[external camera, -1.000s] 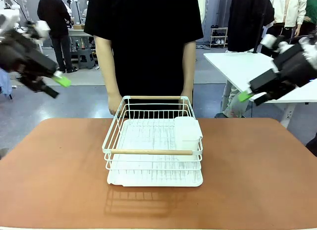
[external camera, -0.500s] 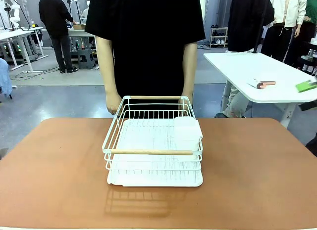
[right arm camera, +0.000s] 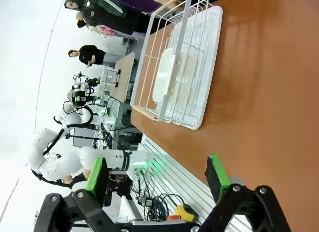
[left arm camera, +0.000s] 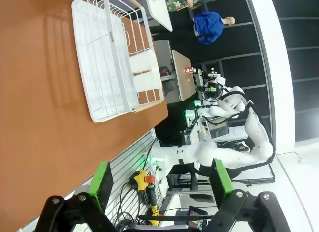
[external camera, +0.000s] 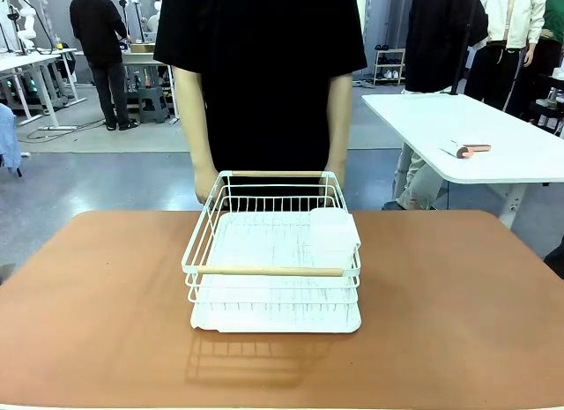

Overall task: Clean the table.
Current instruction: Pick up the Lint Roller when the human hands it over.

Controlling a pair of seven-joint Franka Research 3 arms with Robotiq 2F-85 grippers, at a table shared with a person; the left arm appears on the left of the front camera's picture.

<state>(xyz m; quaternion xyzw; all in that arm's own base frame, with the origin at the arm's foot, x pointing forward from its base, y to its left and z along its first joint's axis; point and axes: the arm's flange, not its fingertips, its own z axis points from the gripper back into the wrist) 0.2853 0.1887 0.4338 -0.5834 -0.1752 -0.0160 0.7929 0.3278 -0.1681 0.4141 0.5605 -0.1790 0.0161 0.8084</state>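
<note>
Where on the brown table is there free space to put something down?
Free: the table left of the rack, right of it, and the strip between it and the near edge. Crowded: the far middle, where the person's hands are behind the rack.

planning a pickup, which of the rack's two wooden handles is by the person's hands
The far handle, at the rack's back edge between the person's hands; the near handle faces the robot.

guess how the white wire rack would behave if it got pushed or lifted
The wire rack looks stiff and probably light, being thin open wire. Pushed, it would likely slide on the glossy table rather than tip, given its wide, low tray. Lifted, the tray might stay behind.
</note>
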